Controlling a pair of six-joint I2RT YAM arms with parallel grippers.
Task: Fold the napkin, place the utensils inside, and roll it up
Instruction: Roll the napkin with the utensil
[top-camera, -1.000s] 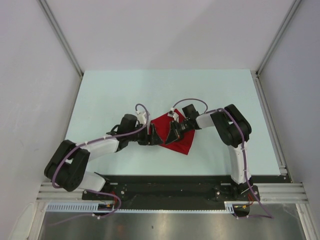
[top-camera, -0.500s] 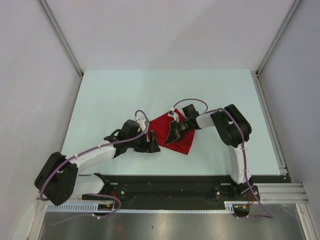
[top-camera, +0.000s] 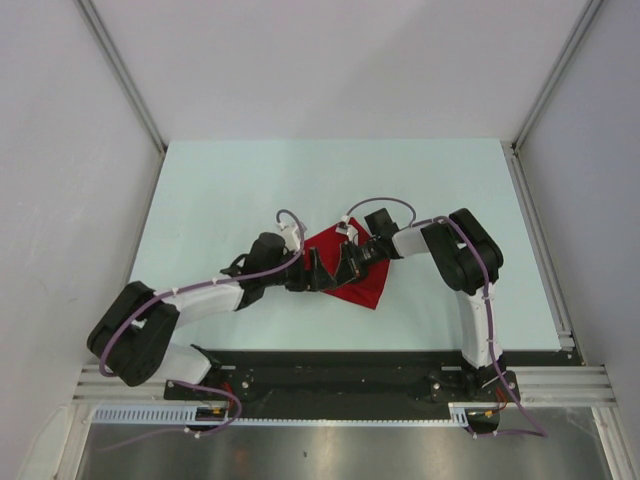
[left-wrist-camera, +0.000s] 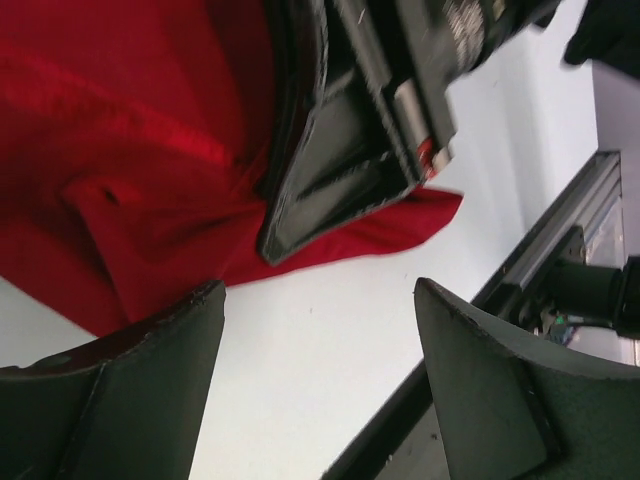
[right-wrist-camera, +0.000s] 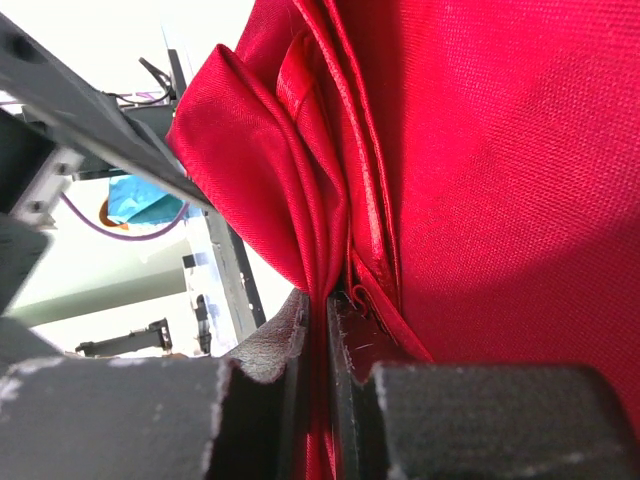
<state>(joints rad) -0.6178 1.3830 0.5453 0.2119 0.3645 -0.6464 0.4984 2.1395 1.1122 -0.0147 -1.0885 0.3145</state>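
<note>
The red napkin (top-camera: 368, 285) lies on the pale counter (top-camera: 220, 190). It sits near the middle, a bit closer to the near edge. It is folded small and looks bunched, and one corner points to the near right. The two arms reach in from each side and meet over it.

The right fingers (top-camera: 348, 266) come in from the right and sit on the left part of the napkin. In the right wrist view they are squeezed almost together. A thin fold of red cloth is pinched in the narrow slot between them. More cloth puffs out in soft folds on one side of the slot. On the other side it spreads wide and flat.

The left fingers (left-wrist-camera: 150, 390) come in from the left and stop at the left edge of the napkin. They are spread wide apart and they hold nothing. Only bare counter shows between them. In the left wrist view the napkin lies just past their tips. Its crumpled edge is very close to one tip, but I cannot tell if they touch. Just beyond the left fingers, one black right finger presses its tip down on the napkin's edge, and a flap of cloth sticks out from under it.
</note>
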